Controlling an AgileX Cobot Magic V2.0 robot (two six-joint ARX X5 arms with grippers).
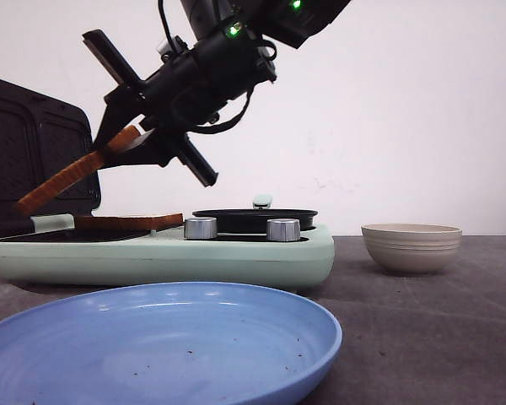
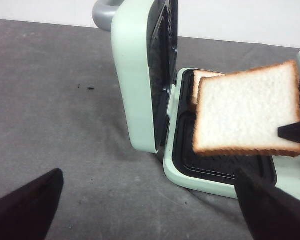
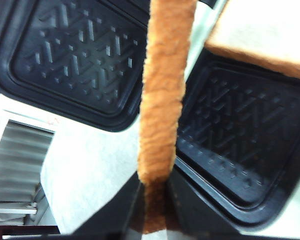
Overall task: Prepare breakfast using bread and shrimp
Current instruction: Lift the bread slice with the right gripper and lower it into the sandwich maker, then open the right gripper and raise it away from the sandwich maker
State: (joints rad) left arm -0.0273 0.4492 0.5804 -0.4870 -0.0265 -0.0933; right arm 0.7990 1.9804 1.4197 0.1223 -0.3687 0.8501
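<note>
My right gripper point(image 1: 122, 145) is shut on one corner of a bread slice point(image 1: 67, 179), holding it tilted above the open mint-green sandwich maker point(image 1: 236, 257). Its lower corner dips toward the raised lid point(image 1: 34, 143). In the right wrist view the slice point(image 3: 162, 95) is edge-on, pinched in my right gripper point(image 3: 154, 207). A second bread slice point(image 1: 126, 222) lies flat on the maker's black plate, partly under the held slice point(image 2: 245, 107). My left gripper point(image 2: 147, 177) stands open over bare table beside the maker. The shrimp is out of view.
A blue plate point(image 1: 160, 337) fills the front of the table. A beige ribbed bowl point(image 1: 411, 245) stands at the right; its inside is hidden. Two silver knobs point(image 1: 284, 229) and a round black pan point(image 1: 253, 218) sit on the maker's right half.
</note>
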